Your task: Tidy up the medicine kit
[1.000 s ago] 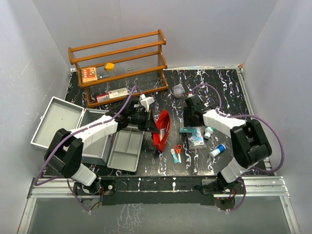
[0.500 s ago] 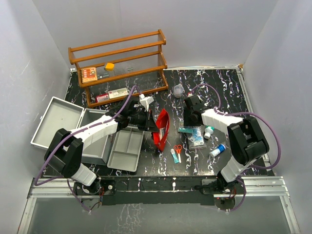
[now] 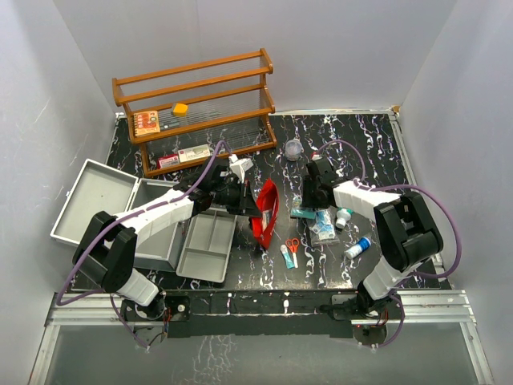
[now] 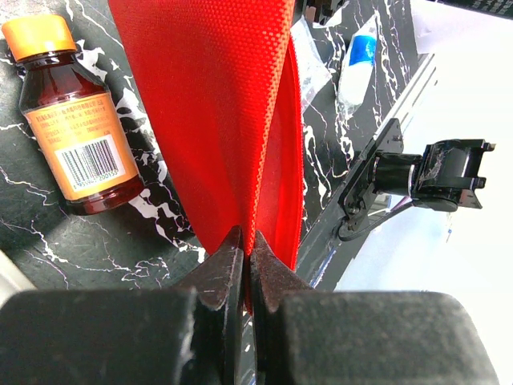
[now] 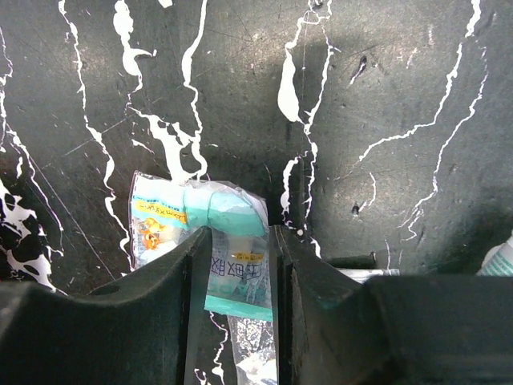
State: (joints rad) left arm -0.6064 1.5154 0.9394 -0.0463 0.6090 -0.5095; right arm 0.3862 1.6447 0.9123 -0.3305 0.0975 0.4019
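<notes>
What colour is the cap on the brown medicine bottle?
Orange cap on the brown labelled bottle; clearest in the left wrist view.

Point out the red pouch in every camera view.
Top external: the red pouch stands on edge mid tabletop, pinched by the left gripper.
Left wrist: the red pouch fills the upper centre, running down into the shut jaws.
Right wrist: not in it.
Shared landmark: the black, white-veined tabletop, seen in all three.
</notes>
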